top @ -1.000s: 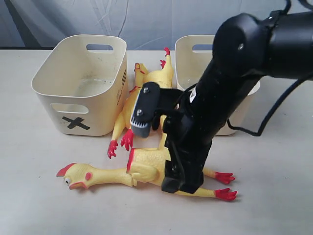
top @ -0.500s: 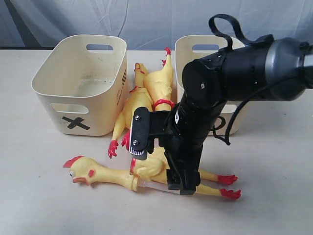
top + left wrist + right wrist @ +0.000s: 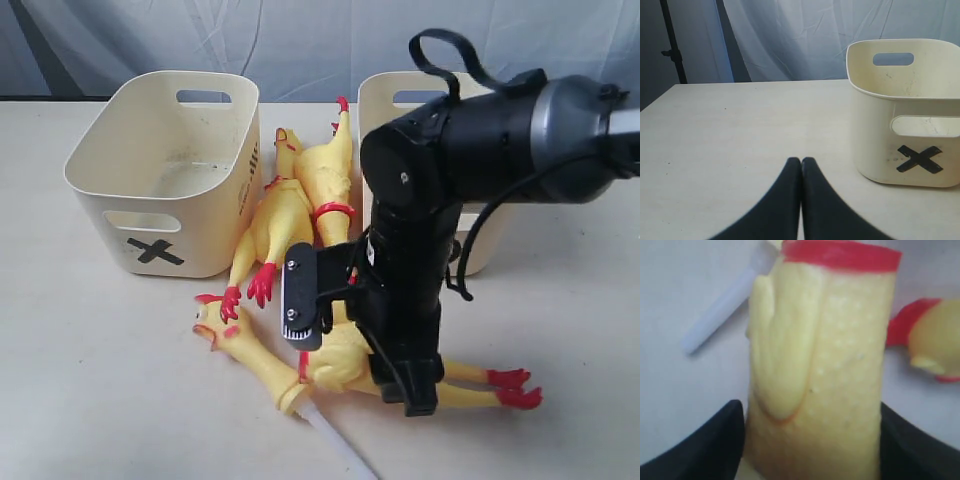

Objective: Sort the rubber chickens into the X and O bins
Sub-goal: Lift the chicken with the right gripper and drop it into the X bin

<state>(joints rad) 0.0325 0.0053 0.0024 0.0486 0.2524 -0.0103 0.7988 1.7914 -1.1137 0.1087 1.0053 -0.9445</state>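
Lying behind the gripped large chicken (image 3: 340, 368) — two smaller chickens (image 3: 278, 222), beside X bin (image 3: 160, 215).

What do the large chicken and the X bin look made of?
The large chicken: likely soft rubber or vinyl, matte yellow; pimpled skin texture and a moulded wing show. The X bin: probably rigid moulded plastic, cream, smooth satin finish; thin even walls, rounded corners, faint scuffs.
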